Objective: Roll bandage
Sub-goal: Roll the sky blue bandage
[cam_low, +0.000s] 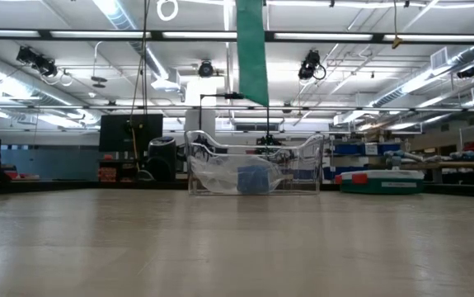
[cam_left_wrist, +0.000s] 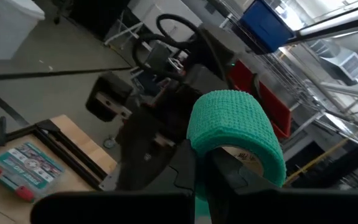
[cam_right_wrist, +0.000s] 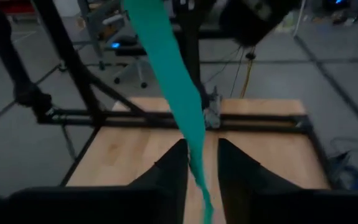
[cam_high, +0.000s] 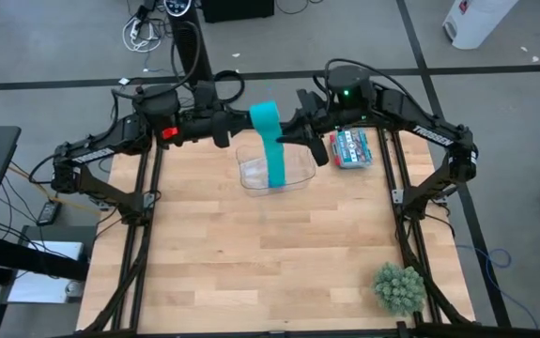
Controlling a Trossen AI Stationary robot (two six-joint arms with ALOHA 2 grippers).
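1. While the bandage [cam_high: 269,131] hangs high above the far half of the worktop [cam_high: 270,253], both arms meet over it at about 12 o'clock in the high view, the left gripper [cam_high: 235,125] at its 9 o'clock side and the right gripper [cam_high: 293,130] at its 3 o'clock side.
2. The left wrist view shows the teal coil [cam_left_wrist: 238,134] seated at that gripper's tips, apparently clamped there, presumably so that turning the wrist can wind fabric onto it.
3. From the coil a loose ribbon drops toward the clear plastic container [cam_high: 274,171] below; in the low view its free end [cam_low: 253,62] hangs above the container, apart from it.
4. The right gripper's fingers [cam_right_wrist: 172,171] stand slightly apart with the ribbon [cam_right_wrist: 179,99] running between them; I judge this the gripper opening to let go of the strip, which hangs by its own weight.
5. A red-and-blue packet [cam_high: 351,148] lies at 3 o'clock of the container, and a green plant ball [cam_high: 399,287] sits near the worktop's 5 o'clock corner.
6. Much ribbon remains unwound, so rolling seems far from finished.
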